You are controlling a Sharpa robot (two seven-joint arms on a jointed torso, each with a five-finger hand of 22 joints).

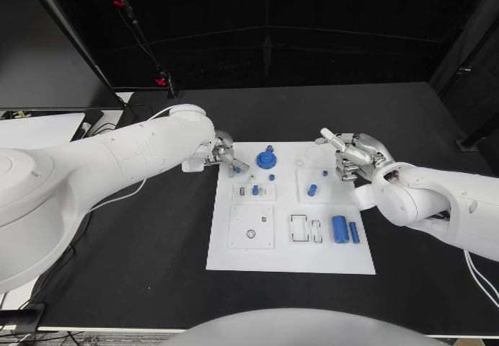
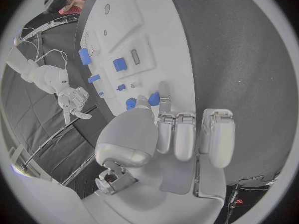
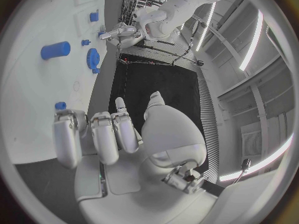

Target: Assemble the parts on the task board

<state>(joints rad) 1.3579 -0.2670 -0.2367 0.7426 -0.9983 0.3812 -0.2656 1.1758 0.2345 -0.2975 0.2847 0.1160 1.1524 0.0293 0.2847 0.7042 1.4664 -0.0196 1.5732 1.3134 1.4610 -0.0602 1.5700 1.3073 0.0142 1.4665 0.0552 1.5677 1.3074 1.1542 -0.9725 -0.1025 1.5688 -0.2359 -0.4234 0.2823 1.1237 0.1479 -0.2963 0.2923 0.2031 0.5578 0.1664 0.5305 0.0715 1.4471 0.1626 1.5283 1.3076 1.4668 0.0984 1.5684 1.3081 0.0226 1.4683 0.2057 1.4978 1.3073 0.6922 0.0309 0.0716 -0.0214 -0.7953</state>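
The white task board (image 1: 291,249) lies mid-table. My left hand (image 1: 221,156) is at its far left corner and pinches a small blue part (image 1: 237,170) between thumb and a finger; in the left wrist view the blue part (image 2: 154,99) sits at the fingertips (image 2: 163,97). A blue gear (image 1: 267,158) stands just beside it. My right hand (image 1: 353,153) hovers over the far right corner, fingers apart, holding nothing. Blue pegs (image 1: 312,190) stand in the board's middle blocks. A thick blue cylinder (image 1: 339,229) and a thinner one (image 1: 353,232) lie at the right edge.
The black table (image 1: 135,252) surrounds the board. A cable (image 1: 125,193) runs under my left arm. In the right wrist view the gear (image 3: 93,59) and a blue cylinder (image 3: 55,50) show on the board, with my left hand (image 3: 121,31) beyond.
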